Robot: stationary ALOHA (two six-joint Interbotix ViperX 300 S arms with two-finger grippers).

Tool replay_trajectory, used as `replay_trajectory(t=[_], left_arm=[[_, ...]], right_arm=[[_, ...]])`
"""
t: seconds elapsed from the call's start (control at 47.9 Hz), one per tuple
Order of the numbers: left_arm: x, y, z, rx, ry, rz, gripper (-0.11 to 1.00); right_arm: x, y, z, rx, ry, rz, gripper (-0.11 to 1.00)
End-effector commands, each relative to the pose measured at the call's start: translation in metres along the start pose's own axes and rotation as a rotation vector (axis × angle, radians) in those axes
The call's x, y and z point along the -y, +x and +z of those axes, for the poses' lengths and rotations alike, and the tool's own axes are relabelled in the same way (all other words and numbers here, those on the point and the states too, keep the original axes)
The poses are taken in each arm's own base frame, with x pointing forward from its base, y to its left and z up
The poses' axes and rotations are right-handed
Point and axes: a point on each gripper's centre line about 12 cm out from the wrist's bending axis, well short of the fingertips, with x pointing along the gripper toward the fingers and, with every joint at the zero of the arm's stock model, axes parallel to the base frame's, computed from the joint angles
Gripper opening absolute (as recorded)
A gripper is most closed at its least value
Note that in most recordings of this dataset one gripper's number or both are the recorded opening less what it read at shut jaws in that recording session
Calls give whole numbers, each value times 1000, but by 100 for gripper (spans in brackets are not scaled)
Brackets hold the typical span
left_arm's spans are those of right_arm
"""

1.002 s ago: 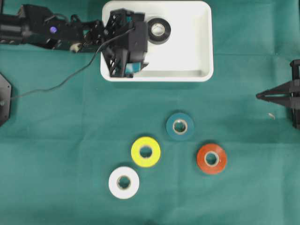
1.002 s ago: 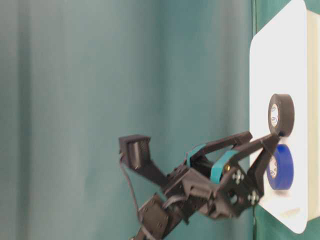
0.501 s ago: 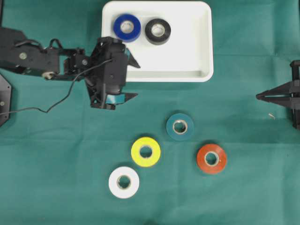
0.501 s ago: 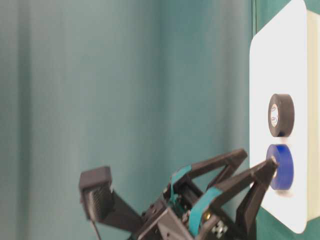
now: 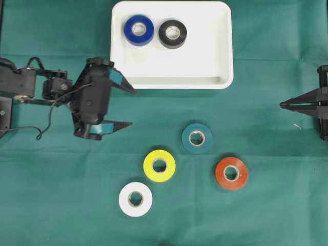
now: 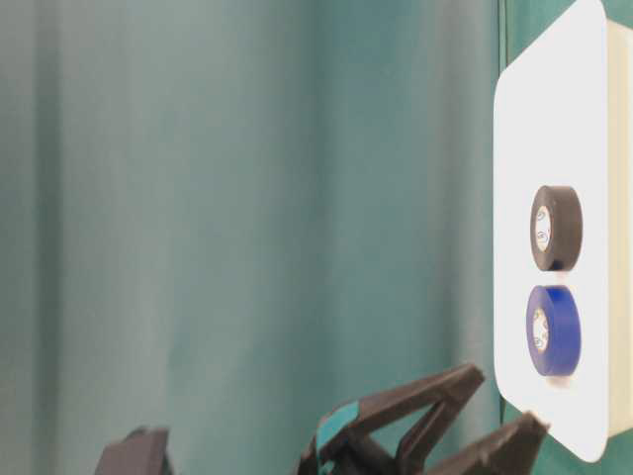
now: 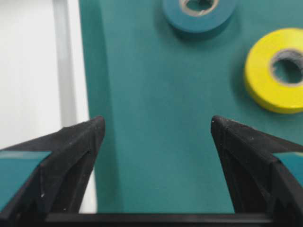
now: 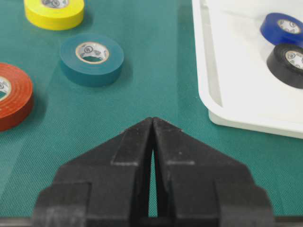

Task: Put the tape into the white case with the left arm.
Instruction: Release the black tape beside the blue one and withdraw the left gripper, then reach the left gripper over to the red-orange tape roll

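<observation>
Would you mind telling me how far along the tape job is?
Done: blue roll and black roll lie in the white case. In hand: nothing; the left claw is open and empty. Left: teal, yellow, red, white rolls on the cloth.

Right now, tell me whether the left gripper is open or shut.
Open: the left gripper shows its two prongs spread wide with nothing between them.

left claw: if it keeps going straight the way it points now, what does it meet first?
Probably nothing close. The open left claw points across bare cloth, between the white case and the teal roll. The wrist view shows teal and yellow rolls off to one side. Height is unclear.
</observation>
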Motion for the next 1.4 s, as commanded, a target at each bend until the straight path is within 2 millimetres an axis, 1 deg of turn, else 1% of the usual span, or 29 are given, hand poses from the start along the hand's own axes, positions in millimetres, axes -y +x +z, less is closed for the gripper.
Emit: replay_trajectory(t=[0.0, 0.188, 0.313, 0.48, 0.772, 0.939, 1.086, 1.336, 1.378], left_arm=[[6, -13, 13, 83, 12, -5, 92], [20, -27, 8, 163, 27, -25, 92], [22, -32, 6, 207, -5, -24, 92], [22, -30, 5, 201, -49, -29, 92], [22, -28, 5, 196, -54, -30, 92], [22, -27, 8, 201, -54, -30, 92], [23, -17, 13, 191, -52, -34, 92], [27, 15, 34, 181, -35, -49, 92], [28, 23, 37, 176, -34, -50, 92]], right_arm=[[0, 1, 4, 8, 0, -1, -9], [0, 1, 4, 8, 0, -1, -9], [0, 1, 4, 8, 0, -1, -9], [0, 1, 4, 8, 0, -1, -9], [0, 1, 4, 8, 0, -1, -9], [0, 1, 4, 8, 0, -1, -9], [0, 1, 4, 8, 0, -1, -9], [0, 1, 4, 8, 0, -1, -9], [0, 1, 4, 8, 0, -1, -9]])
